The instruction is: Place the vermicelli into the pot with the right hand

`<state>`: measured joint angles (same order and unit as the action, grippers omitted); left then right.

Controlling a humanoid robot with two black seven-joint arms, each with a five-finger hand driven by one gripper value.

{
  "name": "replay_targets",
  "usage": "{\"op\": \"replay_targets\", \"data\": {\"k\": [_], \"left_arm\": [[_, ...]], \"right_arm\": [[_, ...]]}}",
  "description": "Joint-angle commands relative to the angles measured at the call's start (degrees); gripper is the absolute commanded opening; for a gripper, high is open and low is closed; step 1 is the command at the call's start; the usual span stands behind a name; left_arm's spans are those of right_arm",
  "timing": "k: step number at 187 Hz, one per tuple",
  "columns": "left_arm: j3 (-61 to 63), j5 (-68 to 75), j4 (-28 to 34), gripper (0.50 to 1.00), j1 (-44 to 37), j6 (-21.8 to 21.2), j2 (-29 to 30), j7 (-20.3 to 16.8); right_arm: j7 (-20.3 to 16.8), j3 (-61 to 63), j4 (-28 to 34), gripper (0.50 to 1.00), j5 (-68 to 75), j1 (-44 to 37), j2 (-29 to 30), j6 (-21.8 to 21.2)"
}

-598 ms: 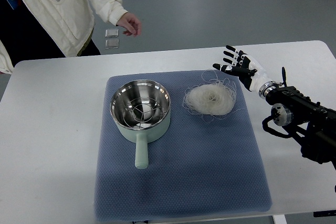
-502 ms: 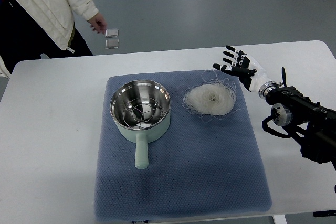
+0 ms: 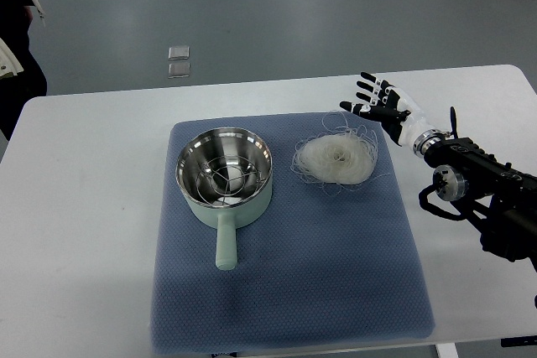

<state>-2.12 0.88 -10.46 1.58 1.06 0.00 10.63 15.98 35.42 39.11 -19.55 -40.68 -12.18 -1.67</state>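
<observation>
We see the right hand [image 3: 382, 105] entering from the right edge on a black arm, its fingers [image 3: 367, 88] spread and holding nothing, palm turned toward the middle of the table; it hovers near the far right corner of the blue mat [image 3: 289, 291], apart from everything on it. Just to the left of the hand and a little nearer the camera lies the vermicelli [image 3: 335, 159], a pale round nest with loose strands straying outward; the outermost strands reach close under the fingertips, though we cannot tell whether any strand touches them. Further left of the hand, beyond the nest, stands the pot [image 3: 224, 175], mint green outside with a shiny steel inside and a wire rack lying in its bottom; its handle points toward the camera; the pot and the nest sit side by side on the mat, near each other but not touching. The mat lies on the white table [image 3: 84, 232]; far to the left of the hand, at the top corner of the view, we catch the edge of a person [image 3: 17, 31] in dark clothing with a strip of cream fabric.
</observation>
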Motion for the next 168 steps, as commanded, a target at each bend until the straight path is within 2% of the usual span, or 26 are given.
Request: {"op": "replay_targets", "data": {"k": [1,168], "left_arm": [[0.0,0.0,0.0,1.000,0.0,0.0,0.0,0.0],[0.0,0.0,0.3,1.000,0.0,0.0,0.0,0.1]], "right_arm": [[0.0,-0.1,0.0,0.930,0.0,0.0,-0.1,-0.1],[0.0,-0.1,0.3,0.930,-0.7,-1.6,-1.0,-4.2]]}}
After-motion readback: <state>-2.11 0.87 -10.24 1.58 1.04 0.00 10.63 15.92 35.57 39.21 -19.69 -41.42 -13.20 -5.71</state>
